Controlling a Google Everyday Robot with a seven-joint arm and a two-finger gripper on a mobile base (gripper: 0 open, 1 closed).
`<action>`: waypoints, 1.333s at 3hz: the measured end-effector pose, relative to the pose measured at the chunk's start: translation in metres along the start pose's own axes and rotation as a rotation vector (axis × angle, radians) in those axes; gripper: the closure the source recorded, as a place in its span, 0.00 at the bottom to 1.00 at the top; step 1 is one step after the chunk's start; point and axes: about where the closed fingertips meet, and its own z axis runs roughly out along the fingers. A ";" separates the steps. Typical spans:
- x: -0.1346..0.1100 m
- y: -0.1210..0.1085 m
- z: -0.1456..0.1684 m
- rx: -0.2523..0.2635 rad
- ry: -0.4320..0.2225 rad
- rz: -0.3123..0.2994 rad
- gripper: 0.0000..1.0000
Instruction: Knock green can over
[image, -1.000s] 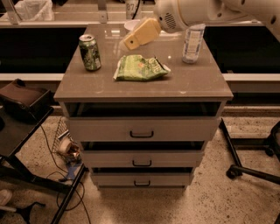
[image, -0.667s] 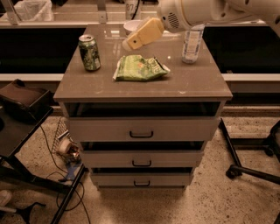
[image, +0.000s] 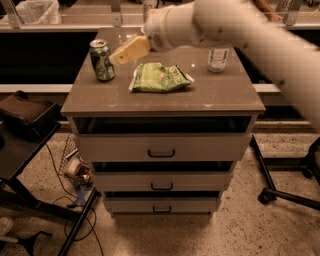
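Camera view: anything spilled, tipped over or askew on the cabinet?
Nothing stands out. The green can stands upright at the left rear of the cabinet top, the snack bag lies flat mid-top, the water bottle stands at right rear. The gripper hovers close beside the can.

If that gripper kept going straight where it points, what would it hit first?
Probably the green can: the gripper hangs close beside it, pointing at it, though depth is unclear.

Tool (image: 118, 56) — beside upright green can (image: 101, 60)
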 end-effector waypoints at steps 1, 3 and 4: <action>0.025 -0.008 0.074 0.013 -0.098 0.064 0.00; 0.053 -0.004 0.158 -0.023 -0.250 0.198 0.20; 0.051 0.007 0.164 -0.083 -0.265 0.239 0.43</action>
